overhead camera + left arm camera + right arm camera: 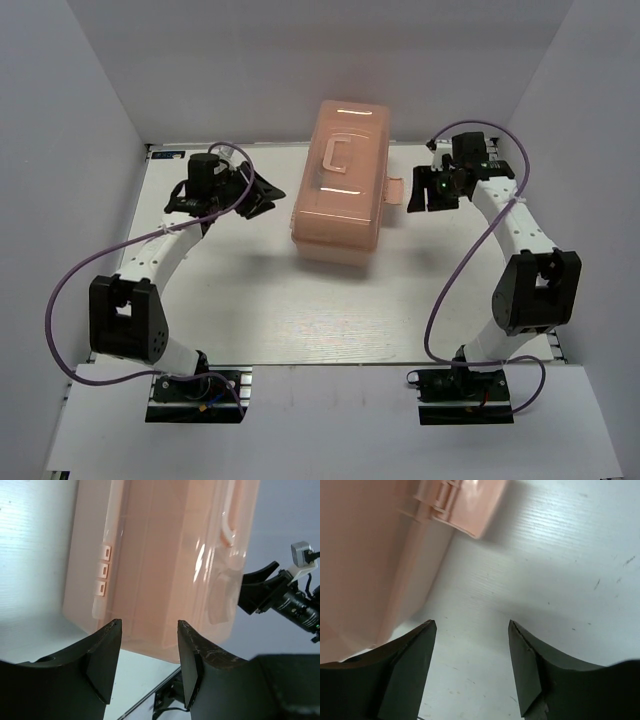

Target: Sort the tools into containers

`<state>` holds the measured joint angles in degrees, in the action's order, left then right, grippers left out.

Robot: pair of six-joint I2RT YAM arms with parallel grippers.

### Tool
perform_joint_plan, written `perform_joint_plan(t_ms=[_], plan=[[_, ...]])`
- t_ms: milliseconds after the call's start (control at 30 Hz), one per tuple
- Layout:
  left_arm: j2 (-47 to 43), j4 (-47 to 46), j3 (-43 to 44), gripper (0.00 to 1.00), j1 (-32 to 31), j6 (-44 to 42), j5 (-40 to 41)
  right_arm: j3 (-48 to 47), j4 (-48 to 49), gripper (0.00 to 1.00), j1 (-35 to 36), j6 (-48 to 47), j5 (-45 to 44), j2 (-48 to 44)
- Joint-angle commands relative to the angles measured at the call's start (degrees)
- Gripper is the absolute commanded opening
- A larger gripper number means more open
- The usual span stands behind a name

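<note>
The containers show as one salmon-pink toolbox standing shut in the middle of the table, with its lid handle on top. No tools are in view. My left gripper hovers open just off the box's left side. In the left wrist view the box wall fills the space beyond the left gripper, which holds nothing. My right gripper is open beside the box's right-side latch. In the right wrist view the right gripper frames bare table, with the box at the left and the latch above.
White walls enclose the table at the back and on both sides. Purple cables loop out from each arm. Small hinge tabs sit on the box's left wall. The right gripper's fingers show past the box in the left wrist view.
</note>
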<state>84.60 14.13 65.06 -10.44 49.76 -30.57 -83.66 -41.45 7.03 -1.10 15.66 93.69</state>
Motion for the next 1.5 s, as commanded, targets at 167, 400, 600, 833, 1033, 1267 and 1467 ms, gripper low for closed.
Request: perform_joint_plan(t_ms=[167, 400, 600, 833, 1033, 1267, 1467], plan=[[3.89, 1.52, -2.83, 0.59, -2.40, -4.84, -1.59, -9.94, 1.19, 0.57, 0.62, -2.85, 5.52, 10.36], [10.40, -1.20, -0.38, 0.59, -5.82, -5.99, -7.57, -16.97, 2.69, 0.56, 3.69, -5.48, 5.26, 15.73], [14.28, -2.53, 2.27, 0.59, -8.81, -6.52, -9.77, -17.15, 5.24, 0.57, 4.05, -5.93, -1.94, 15.21], [10.52, 4.49, 0.96, 0.59, -7.67, -7.14, -2.77, -16.36, 5.77, 0.57, 3.70, -6.80, -5.11, 13.98], [-0.30, 17.49, 1.38, 0.61, -4.86, -6.43, 13.66, -10.32, 4.19, 0.57, 3.61, -6.63, -2.67, 9.50], [-9.63, 21.38, 2.09, 0.70, -4.24, -8.53, 19.76, -0.82, 4.63, 0.57, 3.52, -7.68, 0.16, 1.68], [-12.87, 23.83, 3.59, 0.89, -5.03, -21.79, 21.24, 4.62, 10.24, 0.89, 2.90, -9.27, -23.54, -7.79]])
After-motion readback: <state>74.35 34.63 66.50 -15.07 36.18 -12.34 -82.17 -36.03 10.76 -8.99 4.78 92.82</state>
